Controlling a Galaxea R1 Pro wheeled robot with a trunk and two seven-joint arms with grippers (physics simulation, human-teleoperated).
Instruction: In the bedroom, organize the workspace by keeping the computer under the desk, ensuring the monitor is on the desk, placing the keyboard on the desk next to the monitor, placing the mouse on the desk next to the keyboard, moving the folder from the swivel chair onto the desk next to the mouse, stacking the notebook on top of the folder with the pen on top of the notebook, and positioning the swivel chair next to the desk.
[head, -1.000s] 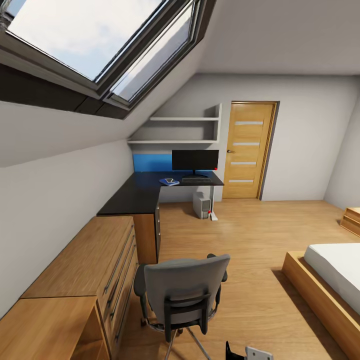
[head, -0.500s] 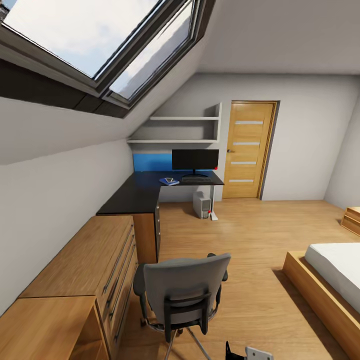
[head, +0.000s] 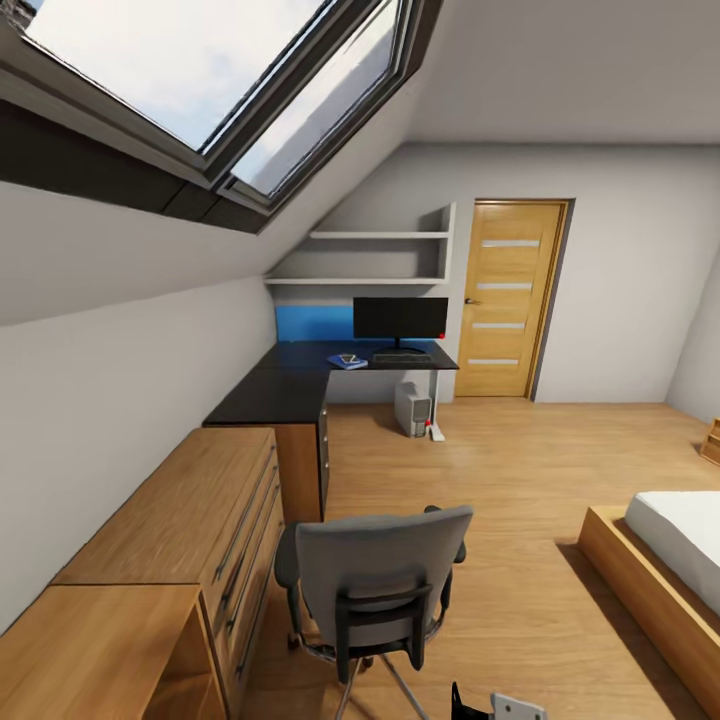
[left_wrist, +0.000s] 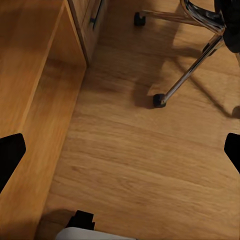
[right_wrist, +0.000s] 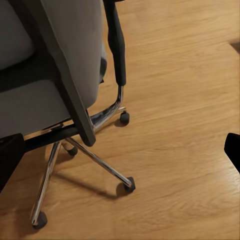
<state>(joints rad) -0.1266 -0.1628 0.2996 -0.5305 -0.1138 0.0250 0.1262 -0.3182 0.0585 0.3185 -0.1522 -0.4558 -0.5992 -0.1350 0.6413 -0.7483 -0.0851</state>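
Nearest the robot stands the swivel chair, its grey back turned toward the camera, well apart from the desk that serves as landmark at the far end of the room. Left of the chair runs a light wooden drawer cabinet, which touches the tabletop's near end. On the tabletop a small blue object, likely the folder with something on it, lies left of the keyboard, which sits just in front of the monitor. Under the tabletop's right end the computer rests on the floor.

The left end effector hangs spread wide over bare floor beside a chair caster. The right end effector is likewise wide apart, holding nothing, just behind the chair's backrest.

By judgement the chair is fairly heavy but rolls easily on its casters over the smooth wooden floor; it may swivel or veer when pushed off-centre. The stiff top edge of the backrest or a black armrest offers the firmest hold.
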